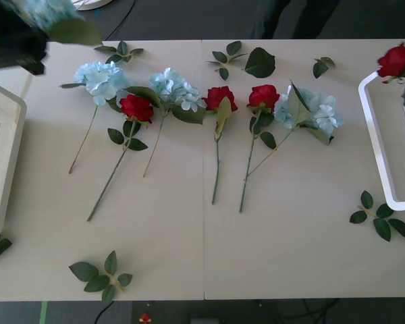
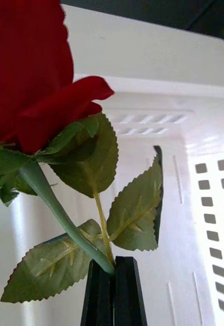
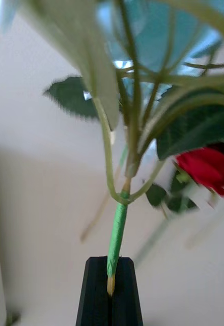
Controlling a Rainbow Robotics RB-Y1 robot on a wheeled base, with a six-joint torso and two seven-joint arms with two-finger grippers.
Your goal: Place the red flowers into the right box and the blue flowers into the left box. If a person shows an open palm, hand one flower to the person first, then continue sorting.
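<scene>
Honestly nothing to read here, no text, labels, brands or numbers on anything I can see.
</scene>
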